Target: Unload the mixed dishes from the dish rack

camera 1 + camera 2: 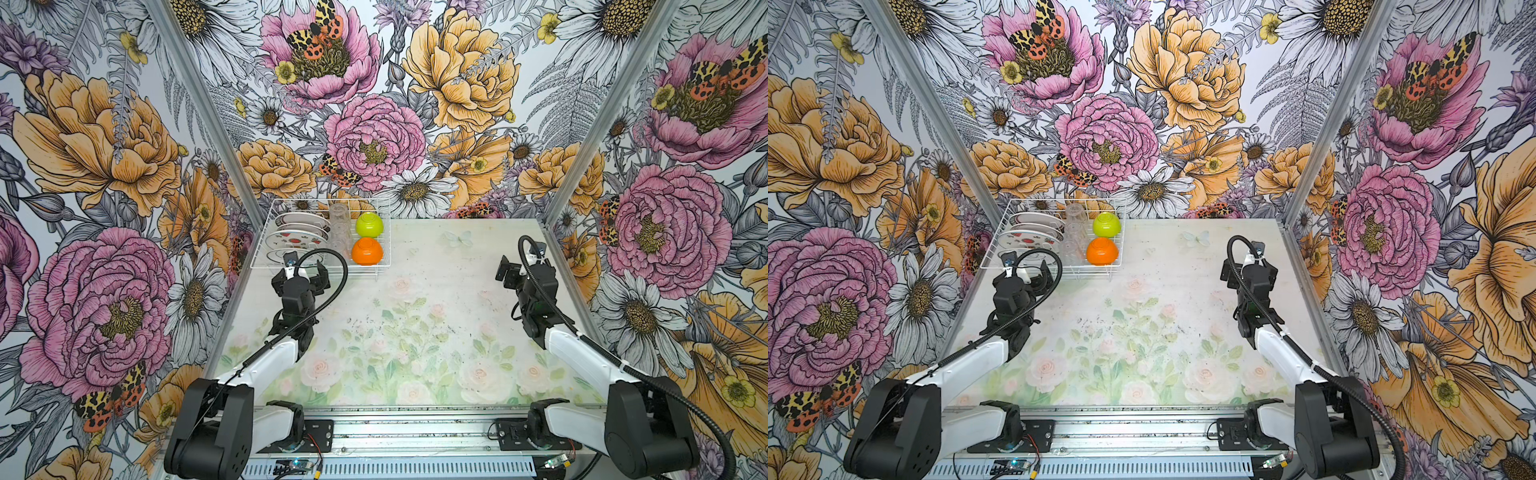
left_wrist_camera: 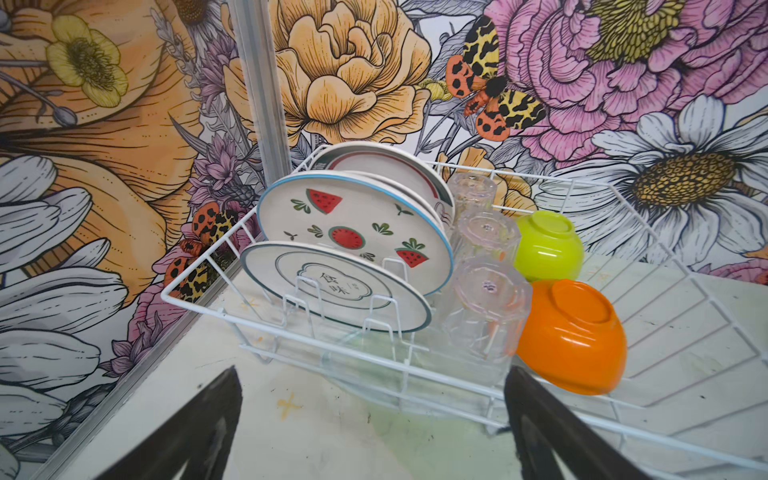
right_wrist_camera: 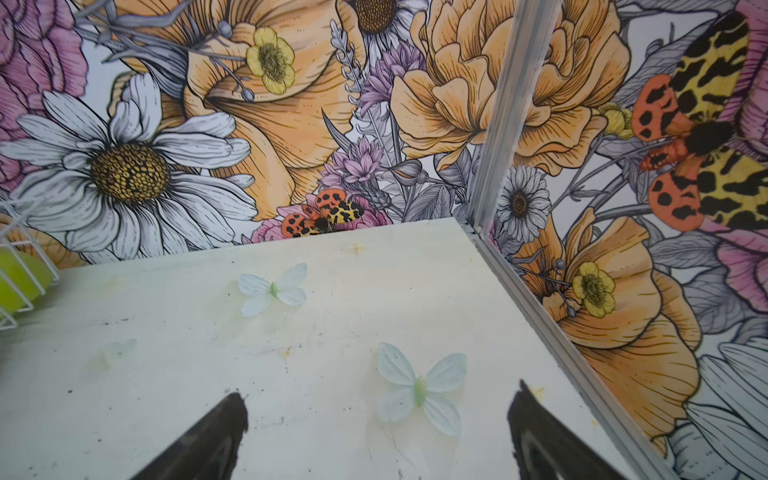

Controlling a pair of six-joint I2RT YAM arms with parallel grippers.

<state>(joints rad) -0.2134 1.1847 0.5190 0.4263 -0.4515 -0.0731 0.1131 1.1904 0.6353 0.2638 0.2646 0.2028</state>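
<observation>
The dish rack (image 1: 384, 232) is sitting in the upper left of the desk (image 1: 415, 324) in both top views, fully loaded. The plates (image 2: 332, 291) are standing on edge in the prongs at its left end, the clear tumblers (image 2: 486, 307) are lining up mouth-down in the middle, and the lime-green bowl (image 2: 548, 245) and orange bowl (image 2: 573, 336) are lying upturned to their right. The left arm (image 1: 297, 299) is hovering just below the rack's near rim in a top view. Its jaws are spread wide and gripping nothing. In the left wrist view the nearest plate is showing between the two dark jaw tips and above them, facing the camera broadside. The plates are filing away from the jaws one behind another, so each rim is running across the line of approach. A pinch on the nearest rim is probably asking for a wrist turn or a reach from above. The right arm (image 1: 536, 299) is waiting well apart at the right edge of the frame, its jaws likewise released and empty over bare desk, so the left is looking far nearer.
</observation>
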